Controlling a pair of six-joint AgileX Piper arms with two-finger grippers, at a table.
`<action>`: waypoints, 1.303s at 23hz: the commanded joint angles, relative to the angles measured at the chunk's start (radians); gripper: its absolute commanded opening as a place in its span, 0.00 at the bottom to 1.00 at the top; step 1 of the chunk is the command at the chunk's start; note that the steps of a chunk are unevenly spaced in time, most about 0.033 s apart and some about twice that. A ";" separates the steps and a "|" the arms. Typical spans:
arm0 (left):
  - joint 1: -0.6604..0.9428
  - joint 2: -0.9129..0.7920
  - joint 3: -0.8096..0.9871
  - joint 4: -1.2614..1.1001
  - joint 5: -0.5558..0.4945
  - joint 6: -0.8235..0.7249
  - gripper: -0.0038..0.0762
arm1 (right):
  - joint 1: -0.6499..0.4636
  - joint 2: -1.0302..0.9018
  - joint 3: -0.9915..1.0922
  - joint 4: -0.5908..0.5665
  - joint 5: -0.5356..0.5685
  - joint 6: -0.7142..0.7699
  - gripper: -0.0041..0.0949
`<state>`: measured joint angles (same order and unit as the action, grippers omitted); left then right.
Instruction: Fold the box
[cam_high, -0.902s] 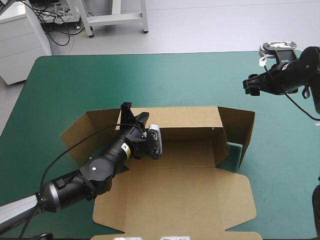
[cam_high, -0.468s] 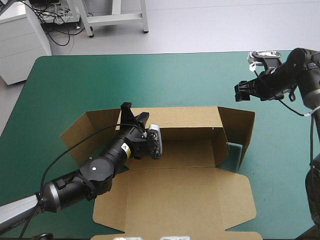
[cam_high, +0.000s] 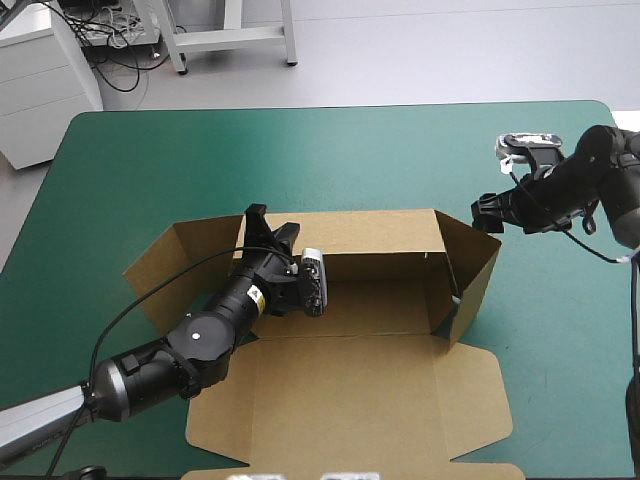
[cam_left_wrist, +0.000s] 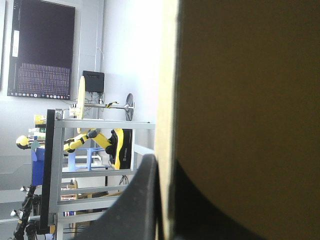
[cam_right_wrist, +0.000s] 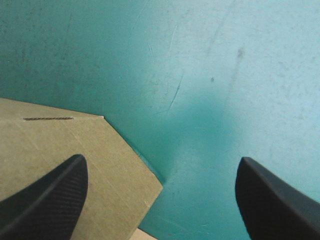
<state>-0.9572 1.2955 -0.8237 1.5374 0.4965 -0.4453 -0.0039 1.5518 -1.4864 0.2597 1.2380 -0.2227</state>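
Two end flaps and the far wall of the box (cam_high: 370, 390) stand raised in the high view, mid-table on the teal-green cover (cam_high: 300, 150); its lid lies flat. In the left wrist view, the left gripper (cam_left_wrist: 165, 200) pinches that wall. In the right wrist view, the right gripper (cam_right_wrist: 161, 159) gapes wide beside the flap's corner. Tucking likely remains.

Likely robotics lab: white cabinet (cam_high: 40, 90), floor cables (cam_high: 115, 50), metal frame (cam_high: 225, 40).

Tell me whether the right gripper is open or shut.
Open. The right gripper shows fingers far apart, the box corner ahead.
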 joint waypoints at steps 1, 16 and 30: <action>-0.006 -0.013 -0.018 -0.032 0.023 -0.034 0.01 | -0.005 -0.076 0.021 0.025 0.006 -0.032 0.80; -0.006 -0.013 -0.018 -0.027 0.030 -0.034 0.01 | -0.005 -0.318 0.332 0.271 -0.205 -0.422 0.80; -0.006 -0.013 -0.018 -0.027 0.041 -0.023 0.01 | -0.005 -0.450 0.543 0.508 -0.284 -0.715 0.80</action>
<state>-0.9572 1.2984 -0.8237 1.5391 0.5054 -0.4452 -0.0039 1.1233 -0.9198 0.6974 0.9660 -0.9151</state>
